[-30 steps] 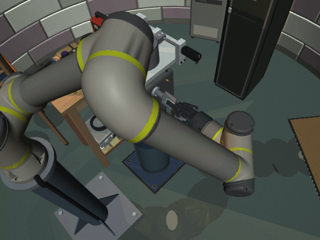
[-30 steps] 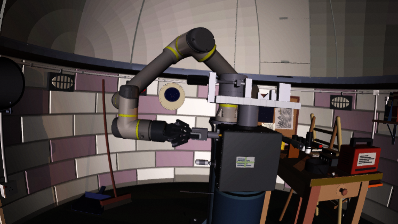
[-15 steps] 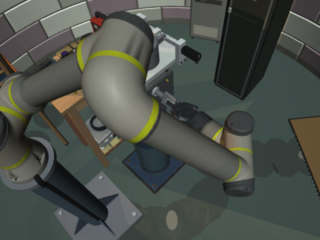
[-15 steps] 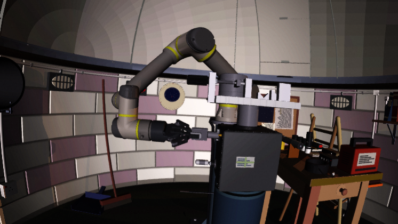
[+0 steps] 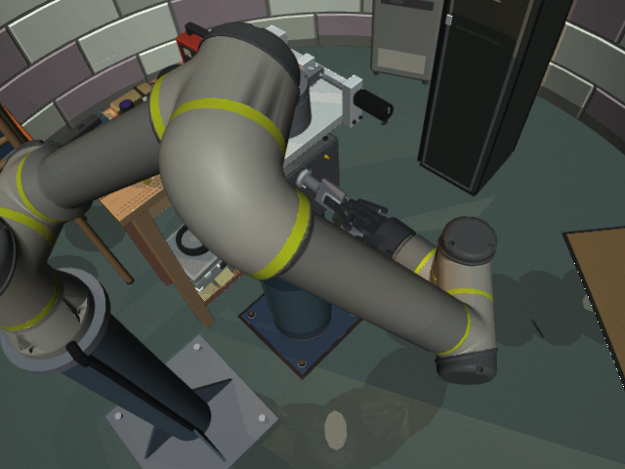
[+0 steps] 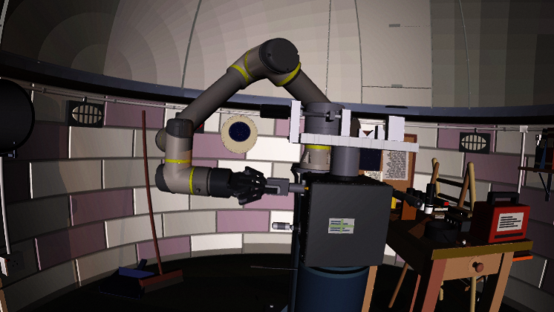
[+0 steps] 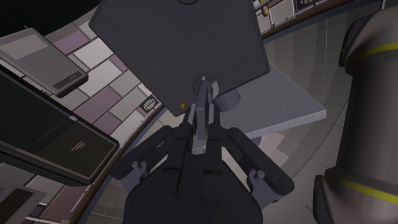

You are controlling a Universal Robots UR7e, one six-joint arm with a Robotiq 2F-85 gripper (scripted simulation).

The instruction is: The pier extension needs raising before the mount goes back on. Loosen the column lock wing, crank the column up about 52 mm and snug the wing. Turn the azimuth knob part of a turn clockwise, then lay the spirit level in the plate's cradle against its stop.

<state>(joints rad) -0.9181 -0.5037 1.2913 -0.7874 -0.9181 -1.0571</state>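
Observation:
The grey column lock wing [image 7: 202, 111] sticks out of the dark pier box [image 6: 345, 221] on a short shaft, and my gripper [image 7: 202, 119] reaches in level from the side with its fingers closed on the wing's blade. The same wing [image 6: 277, 187] shows left of the box in the second side camera, above the small crank handle [image 6: 282, 226]. The white top plate [image 6: 358, 141] sits over the box, with the black azimuth knob [image 5: 372, 106] at its end. The spirit level is hidden from me.
A red case [image 6: 500, 219] stands on the wooden workbench [image 6: 465, 248] right of the pier, among tools. A tall black cabinet [image 5: 484, 86] and a grey unit [image 5: 406, 38] stand behind. The pier's blue column [image 5: 298, 308] is bolted to the floor, and a broom [image 6: 153, 201] leans on the wall.

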